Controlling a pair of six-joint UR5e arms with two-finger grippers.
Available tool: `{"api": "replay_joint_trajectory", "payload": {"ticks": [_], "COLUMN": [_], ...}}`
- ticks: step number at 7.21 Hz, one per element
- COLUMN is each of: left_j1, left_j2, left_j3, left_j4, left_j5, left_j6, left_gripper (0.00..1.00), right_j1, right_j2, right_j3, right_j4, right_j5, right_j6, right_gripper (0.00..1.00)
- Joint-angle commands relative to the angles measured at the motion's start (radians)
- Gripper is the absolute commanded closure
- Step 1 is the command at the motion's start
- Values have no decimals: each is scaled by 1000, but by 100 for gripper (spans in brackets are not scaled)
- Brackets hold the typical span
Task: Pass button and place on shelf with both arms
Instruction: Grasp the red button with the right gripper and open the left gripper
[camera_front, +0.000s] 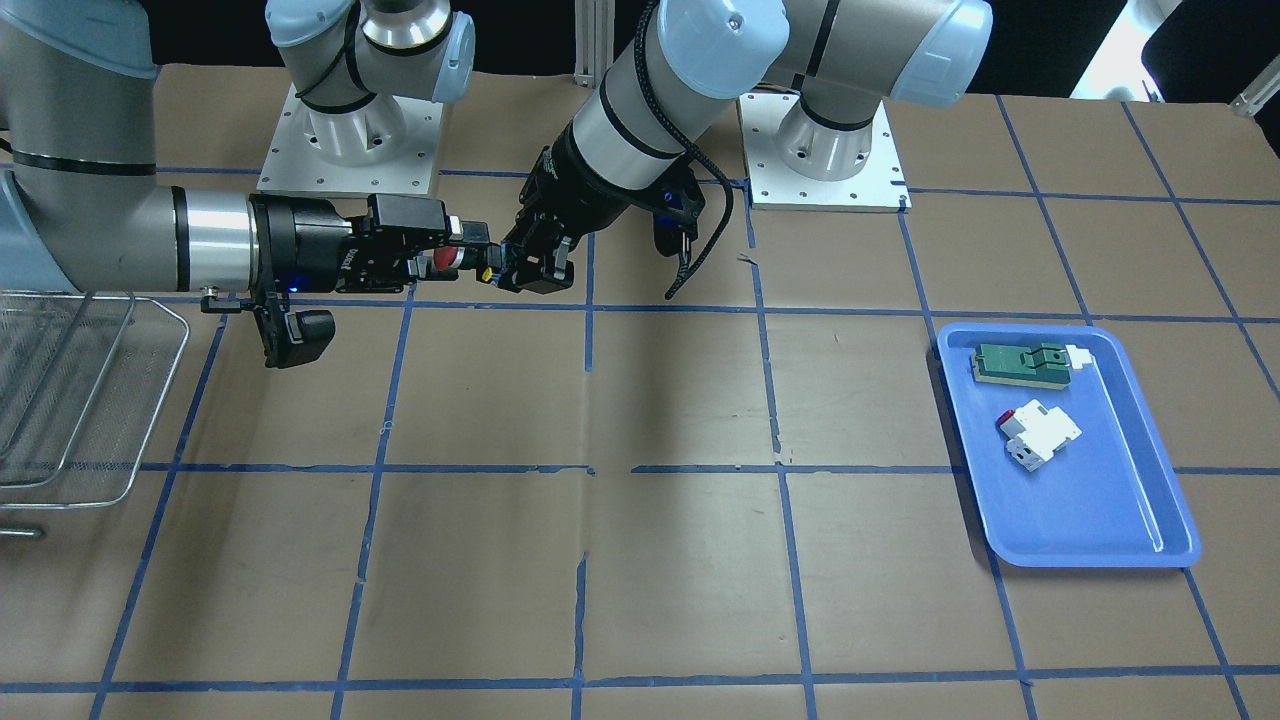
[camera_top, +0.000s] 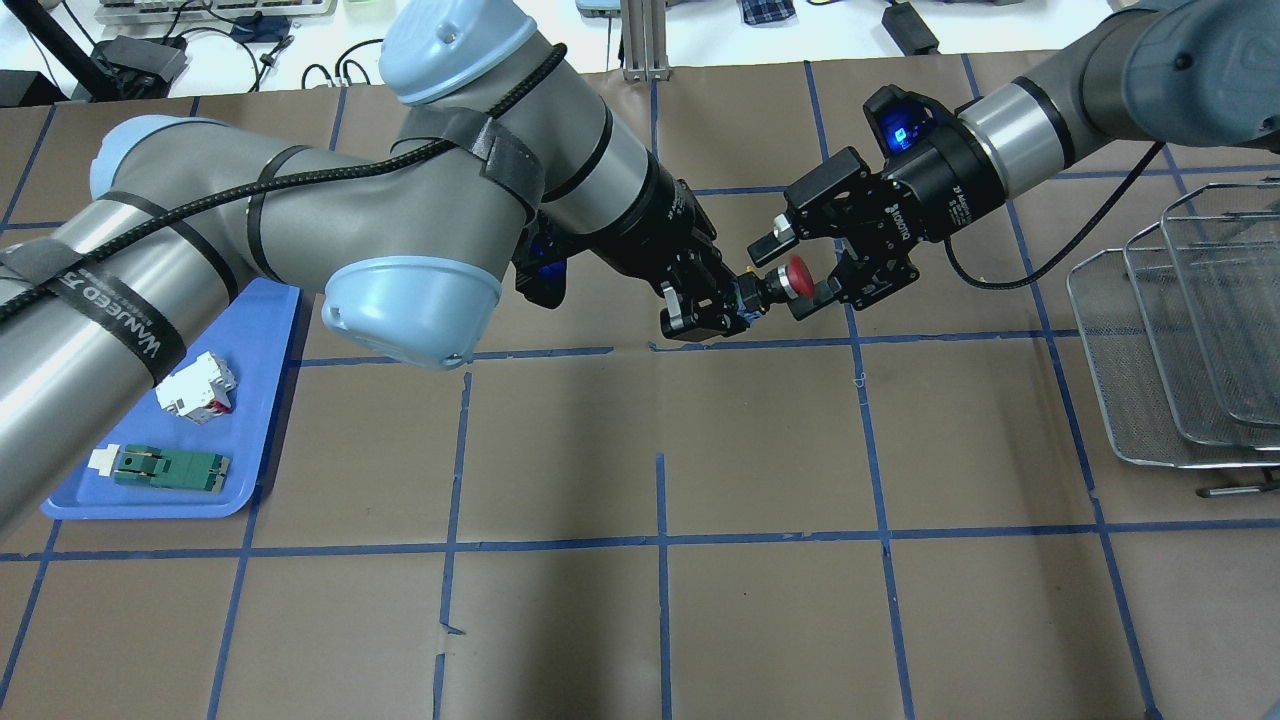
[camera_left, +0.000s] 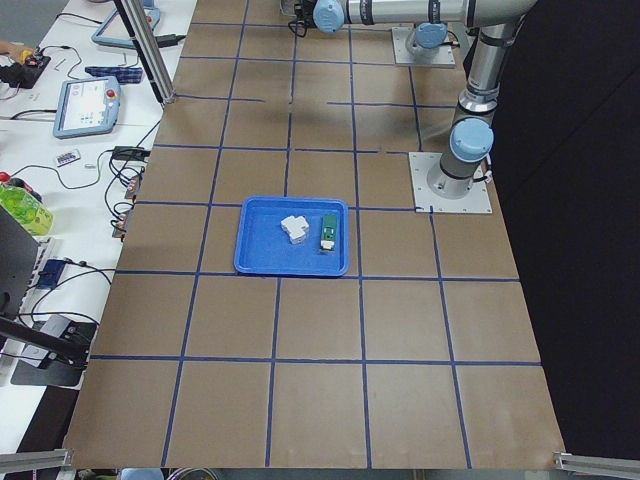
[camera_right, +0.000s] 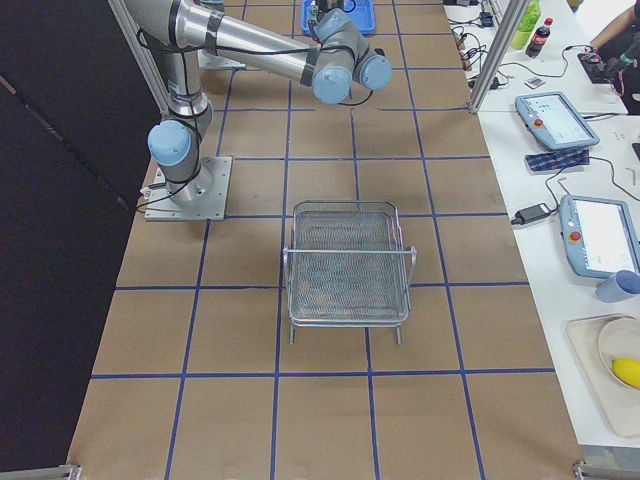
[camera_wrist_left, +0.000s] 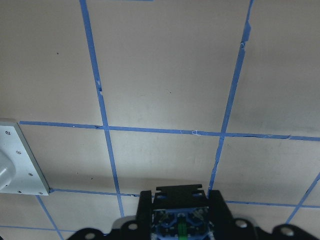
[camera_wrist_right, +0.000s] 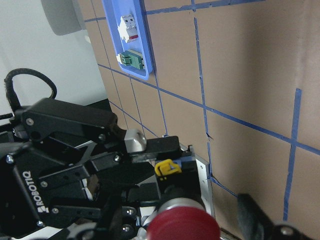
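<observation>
Red mushroom cap of the button (camera_front: 446, 260) sits between the spread fingers of my right gripper (camera_top: 792, 272), which isn't clamped on it. My left gripper (camera_top: 738, 303) is pinched onto the button's blue rear end, holding it up off the table (camera_top: 660, 600). I can read ROBOTIQ in white on both gripper bodies. The shelf (camera_top: 1100, 380) stands well off on the right arm's side. The blue tray (camera_top: 265, 400) with the white block (camera_top: 195, 388) and green part (camera_top: 170, 467) is over on the left's.
</observation>
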Motion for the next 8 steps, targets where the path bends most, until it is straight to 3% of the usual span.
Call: {"api": "replay_joint_trajectory", "payload": {"ticks": [1, 7, 8], "left_j1": [0, -2, -2], "left_j2": [2, 10, 11], "left_j3": [2, 9, 9], "left_j4": [1, 1, 1], "left_j5": [-2, -3, -3], "left_j6": [-1, -7, -7], "left_gripper": [100, 100, 100], "right_j1": [0, 1, 1], "right_j2": [0, -17, -24], "right_j3": [-1, -3, -3], "right_j4": [4, 13, 13], "right_j5": [-21, -15, -15], "right_j6": [11, 15, 18], "right_gripper": [17, 23, 43]}}
